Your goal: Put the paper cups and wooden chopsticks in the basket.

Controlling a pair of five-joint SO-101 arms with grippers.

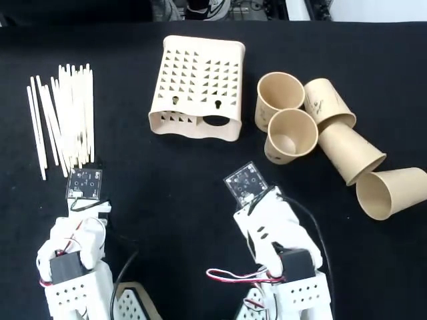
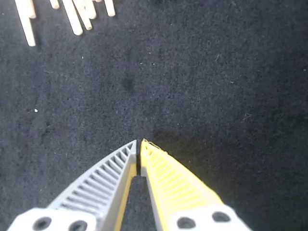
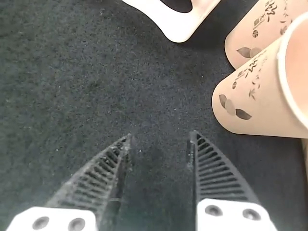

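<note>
Lying far-centre on the desk (image 1: 180,193), the basket (image 1: 197,87) separates wooden chopsticks (image 1: 67,110) at left from five paper cups (image 1: 291,135) at right; left gripper (image 2: 138,144) pressed together, right gripper (image 3: 159,139) spread.

Robot lab — black-clothed table (image 1: 180,200) (exposed wiring (image 1: 223,274)).

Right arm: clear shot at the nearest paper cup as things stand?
Probably yes. The right arm sits just short of the nearest cup, jaws open, with only bare black cloth between them; the basket is off to the side.
</note>
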